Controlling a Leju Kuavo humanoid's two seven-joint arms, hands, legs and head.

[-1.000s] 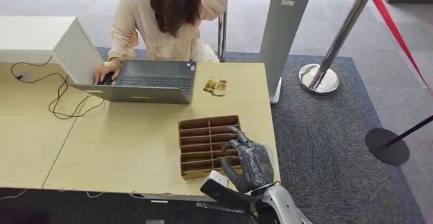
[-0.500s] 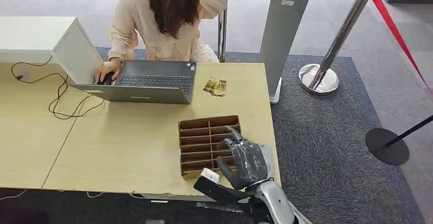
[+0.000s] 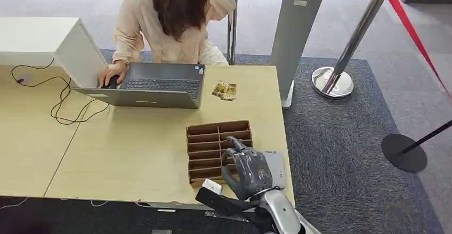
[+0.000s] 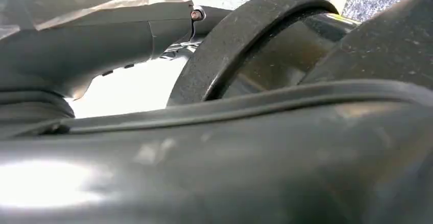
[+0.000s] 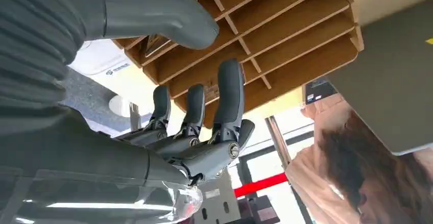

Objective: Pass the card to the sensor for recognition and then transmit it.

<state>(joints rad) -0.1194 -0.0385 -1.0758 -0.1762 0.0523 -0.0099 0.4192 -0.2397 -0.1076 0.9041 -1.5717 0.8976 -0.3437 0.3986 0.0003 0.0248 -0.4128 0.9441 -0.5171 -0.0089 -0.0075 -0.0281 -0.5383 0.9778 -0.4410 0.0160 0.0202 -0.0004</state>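
Right robot hand (image 3: 248,171) empty, over slotted tray (image 3: 209,140)

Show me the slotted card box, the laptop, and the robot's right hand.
slotted card box (image 3: 205,136): head view, on a wooden divider.
laptop (image 3: 160,84): head view, on the keyboard.
right hand (image 3: 248,169): head view, on the back of the hand.

Compared with one second earlier, the right hand (image 3: 247,171) sits further left and nearer the table's front edge, over the near rows of the brown slotted cardboard organiser (image 3: 213,146). A flat grey rectangular sensor pad (image 3: 275,168), previously covered, is now exposed beside it.
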